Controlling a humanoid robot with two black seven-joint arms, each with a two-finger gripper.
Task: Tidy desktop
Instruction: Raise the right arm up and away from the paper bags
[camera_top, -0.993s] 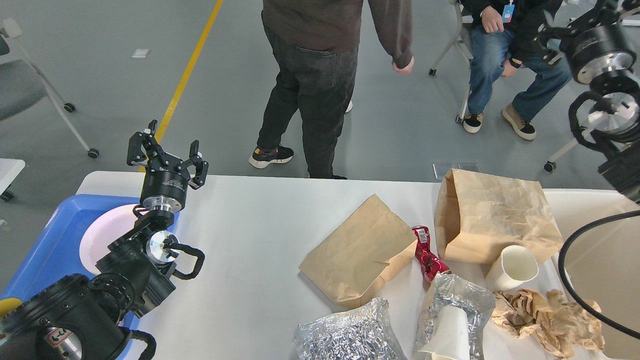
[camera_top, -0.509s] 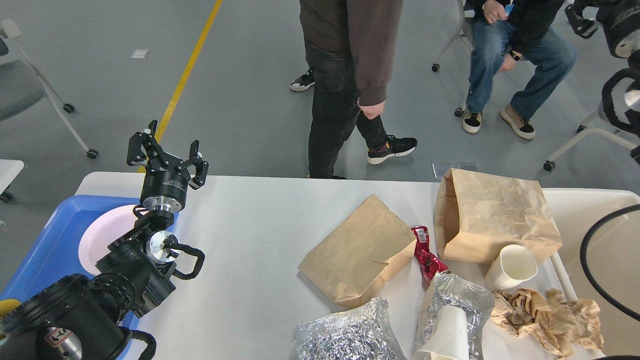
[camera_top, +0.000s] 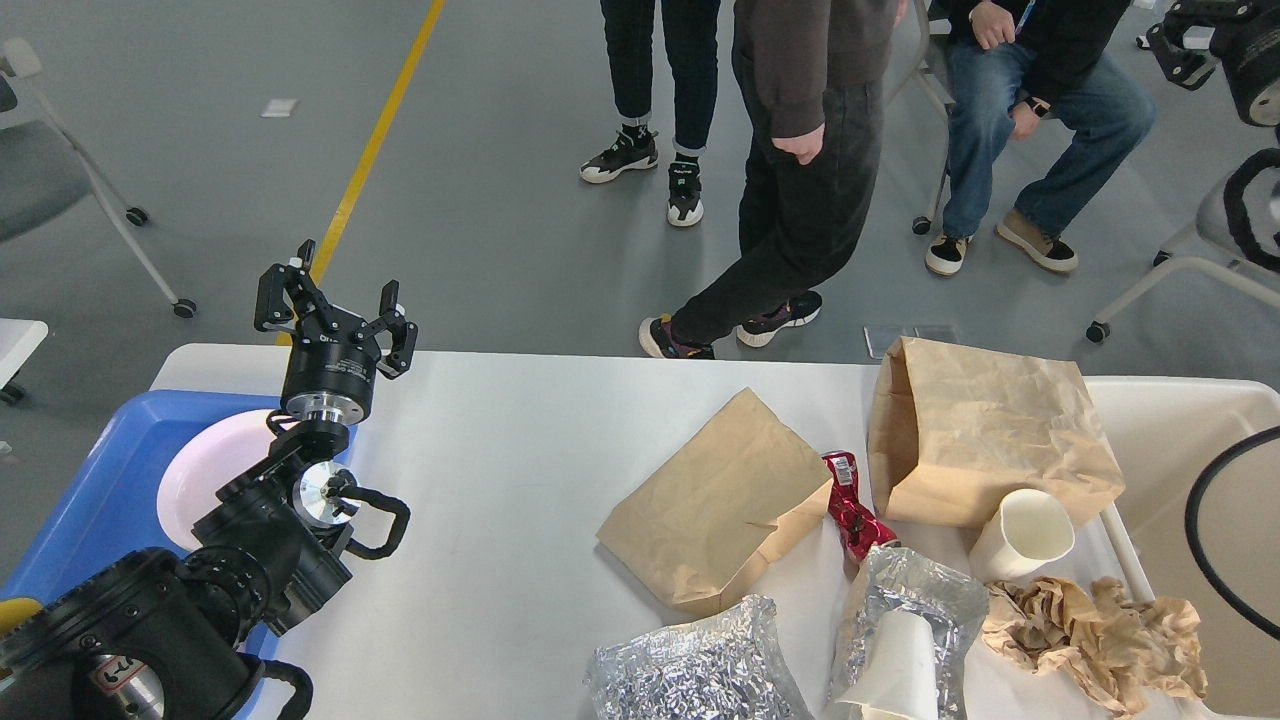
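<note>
The white desktop carries litter on its right half: a flat brown paper bag, a larger brown paper bag lying open, a red wrapper, a white cup, crumpled brown paper, a crumpled foil bag and a foil wrap around another white cup. My left gripper is open and empty, raised over the desk's far left corner. My right gripper is high at the top right, partly cut off by the frame edge, well away from the litter.
A blue tray with a white plate sits at the desk's left end under my left arm. A cream-white bin stands at the right end. People stand and sit beyond the far edge, among wheeled chairs.
My right arm has risen and drawn back to the upper right. The standing person has walked to the right, and another pair of legs has appeared. My left arm has not moved.
</note>
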